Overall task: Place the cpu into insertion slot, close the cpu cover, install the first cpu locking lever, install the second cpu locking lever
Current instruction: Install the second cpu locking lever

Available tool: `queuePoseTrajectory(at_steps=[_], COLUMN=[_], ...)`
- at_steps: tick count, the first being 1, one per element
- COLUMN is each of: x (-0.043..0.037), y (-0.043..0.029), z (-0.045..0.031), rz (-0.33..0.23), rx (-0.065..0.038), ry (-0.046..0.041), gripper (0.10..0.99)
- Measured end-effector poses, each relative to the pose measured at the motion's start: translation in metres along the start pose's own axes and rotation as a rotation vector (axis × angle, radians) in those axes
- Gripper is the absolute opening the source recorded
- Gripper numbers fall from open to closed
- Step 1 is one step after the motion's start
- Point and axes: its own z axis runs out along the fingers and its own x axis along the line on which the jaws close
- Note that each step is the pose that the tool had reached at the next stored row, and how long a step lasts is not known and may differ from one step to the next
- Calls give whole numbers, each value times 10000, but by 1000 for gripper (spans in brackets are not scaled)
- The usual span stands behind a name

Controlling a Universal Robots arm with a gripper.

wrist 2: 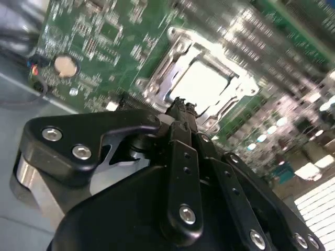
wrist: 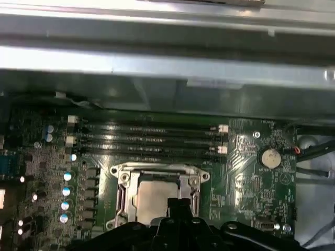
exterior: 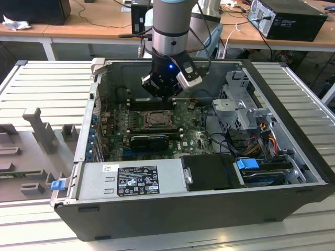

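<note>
The cpu (wrist: 151,201) (wrist 2: 201,83) lies flat in the insertion slot (exterior: 157,120) on the green board, its silver top showing. The cpu cover (wrist: 157,169) (wrist 2: 180,47) appears to lie down around it, the chip showing through its window. I cannot make out how the locking levers stand. My gripper (exterior: 166,94) hangs over the board at the back edge of the socket. In both wrist views its black fingertips (wrist 2: 180,107) (wrist: 178,205) are shut together with nothing between them, a short way above the socket's edge.
Long black memory slots (wrist: 152,138) run just behind the socket, below the grey case wall (wrist: 157,68). A coin battery (wrist: 270,157) sits beside them. A black card (exterior: 149,141), the power supply (exterior: 131,180), a drive cage (exterior: 241,110) and cables (exterior: 261,133) crowd the case.
</note>
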Motion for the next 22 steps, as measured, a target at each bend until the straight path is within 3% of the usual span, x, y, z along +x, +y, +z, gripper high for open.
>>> queuePoseTrajectory(at_steps=[1, 2, 3, 5, 7, 11, 15, 19, 22], x=[4, 12, 13, 14, 17, 29, 100, 310, 336], y=[-88, -240, -278, -286, -342, -489, -542, -560, -564], z=[-5, -14, -7, 1, 12, 39, 49, 58, 124], rz=[-2, 0, 3, 5, 7, 6, 6, 7, -3], rx=[-1, 0, -19, -145, -454, -478, -510, -539, -547], ry=[0, 8, 67, 72, 61, 64, 62, 60, 61], gripper=[106, 106, 106, 106, 106, 106, 106, 106, 106])
